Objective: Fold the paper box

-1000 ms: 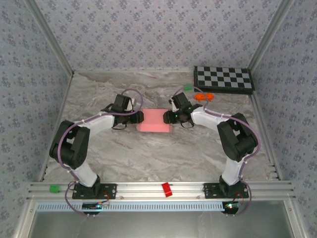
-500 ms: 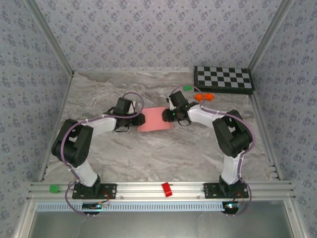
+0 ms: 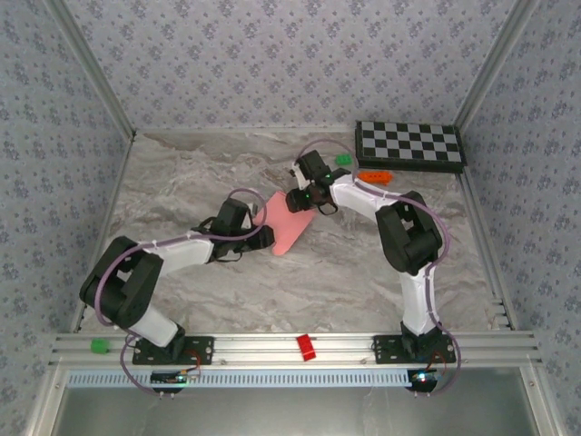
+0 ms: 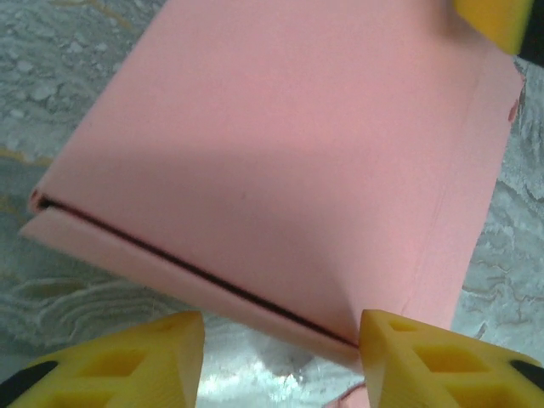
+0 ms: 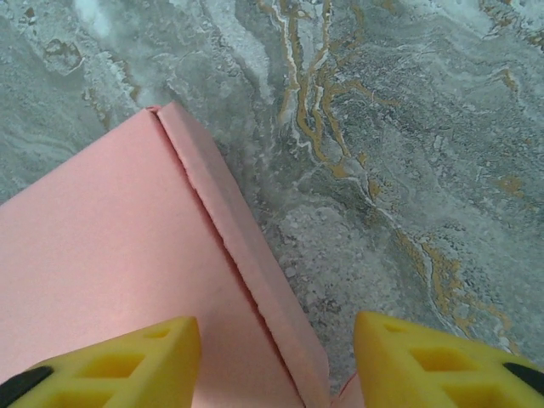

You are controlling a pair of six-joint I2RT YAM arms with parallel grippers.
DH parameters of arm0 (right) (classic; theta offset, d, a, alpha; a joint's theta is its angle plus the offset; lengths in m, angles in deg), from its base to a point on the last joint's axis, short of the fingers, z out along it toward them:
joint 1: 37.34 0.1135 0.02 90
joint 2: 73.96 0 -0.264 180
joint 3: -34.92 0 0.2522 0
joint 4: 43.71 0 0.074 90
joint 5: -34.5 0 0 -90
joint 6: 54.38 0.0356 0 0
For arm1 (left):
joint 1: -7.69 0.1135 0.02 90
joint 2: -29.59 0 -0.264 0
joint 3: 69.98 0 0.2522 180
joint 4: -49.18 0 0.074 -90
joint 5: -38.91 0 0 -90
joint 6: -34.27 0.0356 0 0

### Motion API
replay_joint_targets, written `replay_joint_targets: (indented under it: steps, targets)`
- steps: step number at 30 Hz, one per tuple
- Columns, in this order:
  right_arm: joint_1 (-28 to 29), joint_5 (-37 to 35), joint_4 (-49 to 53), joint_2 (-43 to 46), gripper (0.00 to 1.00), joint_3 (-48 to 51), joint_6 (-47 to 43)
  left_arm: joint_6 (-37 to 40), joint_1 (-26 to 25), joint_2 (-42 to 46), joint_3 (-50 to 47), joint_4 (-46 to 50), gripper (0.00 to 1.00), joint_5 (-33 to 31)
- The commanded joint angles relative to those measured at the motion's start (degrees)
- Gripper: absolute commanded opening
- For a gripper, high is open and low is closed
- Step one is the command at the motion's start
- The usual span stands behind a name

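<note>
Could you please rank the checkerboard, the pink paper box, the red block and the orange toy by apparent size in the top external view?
1. checkerboard
2. paper box
3. red block and orange toy: too alike to rank.

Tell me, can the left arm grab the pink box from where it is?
Probably yes. The left gripper sits right at the near edge of the pink box with its jaws apart, and nothing lies between them and the card.
</note>
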Motion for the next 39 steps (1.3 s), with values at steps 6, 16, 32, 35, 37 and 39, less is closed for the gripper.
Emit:
replay_joint_targets:
  steps: [6, 16, 32, 35, 37, 39]
  targets:
    - [-3.4, 0.9, 1.9, 8.8, 0.55, 2.0, 3.5, 10.5, 1.1, 7.8, 7.6, 14.7, 0.77, -12.9]
    - [-5.0, 12.2, -22.1, 23.6, 0.57, 30.6, 23.8, 28.4, 8.5, -7.2, 20.4, 12.8, 0.86, 0.0]
    - [2.9, 10.7, -53.3, 16.5, 0.62, 44.3, 42.0, 26.5, 9.1, -17.0, 23.4, 12.0, 0.72, 12.9]
    - [2.9, 11.0, -54.6, 15.1, 0.62, 44.2, 42.3, 25.5, 8.4, -16.3, 21.6, 11.5, 0.68, 12.4]
    - [2.9, 11.7, -54.2, 14.5, 0.62, 43.6, 42.0, 24.6, 8.2, -16.0, 20.4, 10.7, 0.65, 12.9]
    - [2.9, 12.3, -54.4, 13.9, 0.61, 43.3, 41.7, 23.2, 8.1, -15.8, 19.5, 9.5, 0.62, 13.6]
